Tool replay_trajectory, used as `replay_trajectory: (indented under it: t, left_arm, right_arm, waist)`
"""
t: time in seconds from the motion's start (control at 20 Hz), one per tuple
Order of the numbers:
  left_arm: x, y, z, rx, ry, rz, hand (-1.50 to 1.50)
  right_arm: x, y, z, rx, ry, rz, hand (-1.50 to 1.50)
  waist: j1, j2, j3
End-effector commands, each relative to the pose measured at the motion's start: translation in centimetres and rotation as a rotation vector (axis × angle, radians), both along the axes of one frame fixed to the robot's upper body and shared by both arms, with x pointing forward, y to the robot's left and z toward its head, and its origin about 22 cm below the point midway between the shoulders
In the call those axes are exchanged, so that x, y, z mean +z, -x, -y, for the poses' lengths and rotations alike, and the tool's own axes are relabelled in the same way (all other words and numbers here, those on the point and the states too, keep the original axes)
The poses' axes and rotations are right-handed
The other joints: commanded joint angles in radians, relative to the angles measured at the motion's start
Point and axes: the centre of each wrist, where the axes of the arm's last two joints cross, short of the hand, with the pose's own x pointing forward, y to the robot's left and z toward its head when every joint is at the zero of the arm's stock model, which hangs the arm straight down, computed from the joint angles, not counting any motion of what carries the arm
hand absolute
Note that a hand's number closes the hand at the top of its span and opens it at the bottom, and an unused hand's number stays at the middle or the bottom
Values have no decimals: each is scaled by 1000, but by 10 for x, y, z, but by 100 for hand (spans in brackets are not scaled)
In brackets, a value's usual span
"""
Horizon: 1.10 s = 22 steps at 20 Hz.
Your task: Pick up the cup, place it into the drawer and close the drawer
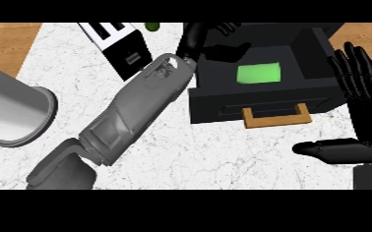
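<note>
The left hand [193, 37] hangs over the far left corner of the open drawer [218, 107]. Its fingers are spread and only slightly bent, and they have hold of nothing. Black on black, they are hard to read where they cross the drawer's inside. The left forearm [138, 109] slants up to it from the counter's near left corner.

The cup [259, 73] is inside the drawer, a bright green patch near the middle of its floor. It lies toward the front from the left hand's fingertips and clear of them.

The drawer stands pulled out, its dark walls showing on the left, right and front. Its wooden handle [276, 116] is on the front face, pointing toward the counter's near edge.

The right hand [356, 103] rests at the counter's right edge, just beside the drawer's right wall. Its fingers are straight and pointing up, its thumb is held out sideways below the drawer's front corner, and it grasps nothing.

The white marbled counter [218, 152] carries a black-and-white box [116, 42] near its far edge, left of the drawer and close to the forearm. A small dark green thing [152, 27] shows at the far edge behind it. A grey metal vessel [18, 110] sits at the left edge.
</note>
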Motion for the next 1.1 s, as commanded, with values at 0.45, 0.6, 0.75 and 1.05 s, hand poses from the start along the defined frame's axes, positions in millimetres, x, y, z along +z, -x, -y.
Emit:
replay_trajectory:
  t: [0.45, 0.6, 0.75, 1.05]
  left_arm:
    - [-6, 11, 10, 27, -4, 74, -150]
    - [11, 16, 22, 26, 52, 102, -150]
    - [8, 12, 16, 10, 99, 150, -150]
    - [36, 12, 25, 29, 164, 90, -150]
  right_arm:
    - [3, 6, -6, 109, -111, 10, -150]
    - [9, 16, -4, 207, -113, 2, -150]
    - [14, 14, 18, 213, -68, -7, 150]
    - [37, 30, 4, 232, 190, -25, 150]
  waist:
    - [-2, -2, -1]
    - [-1, -7, -1]
    - [27, -7, -1]
    - [69, -20, -2]
